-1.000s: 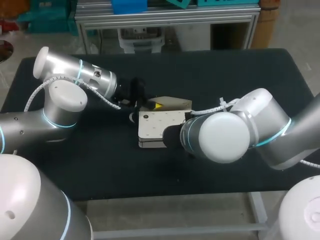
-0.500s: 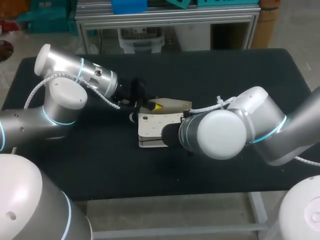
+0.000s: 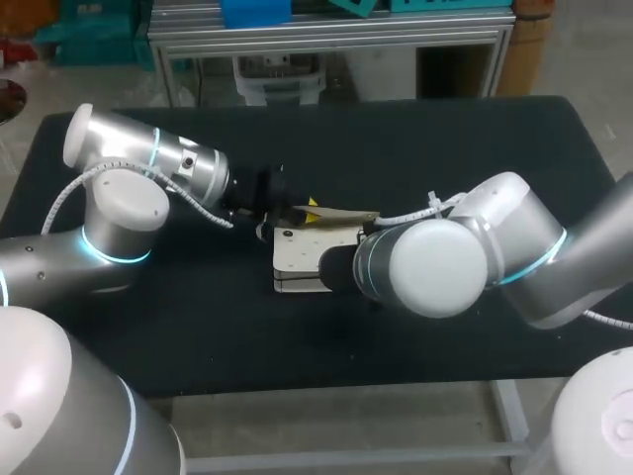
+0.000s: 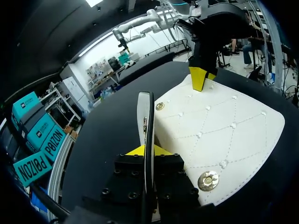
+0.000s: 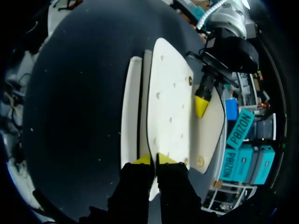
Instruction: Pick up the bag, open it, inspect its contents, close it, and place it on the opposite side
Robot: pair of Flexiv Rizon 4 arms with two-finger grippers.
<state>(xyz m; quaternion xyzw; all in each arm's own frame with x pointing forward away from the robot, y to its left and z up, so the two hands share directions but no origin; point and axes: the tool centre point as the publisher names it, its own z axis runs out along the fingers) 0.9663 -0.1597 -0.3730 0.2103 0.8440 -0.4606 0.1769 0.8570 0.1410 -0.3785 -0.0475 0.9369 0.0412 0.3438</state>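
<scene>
Bag [image 3: 302, 259] handling looks to be at the flap step. The left gripper [image 4: 148, 150] is clamped on the flap [image 4: 145, 112], held edge-up beside the quilted front. The right gripper [image 5: 153, 159] pinches the bag's opposite edge, steadying it at the middle of the black table [image 3: 445, 148]. The next move probably calls for swinging the flap while keeping that anchor. No view shows the interior, and the right arm [image 3: 435, 267] hides part of the bag.

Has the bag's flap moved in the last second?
Yes. The flap, pinched by the left gripper, has swung down toward the bag, which lies where it was on the table.
</scene>
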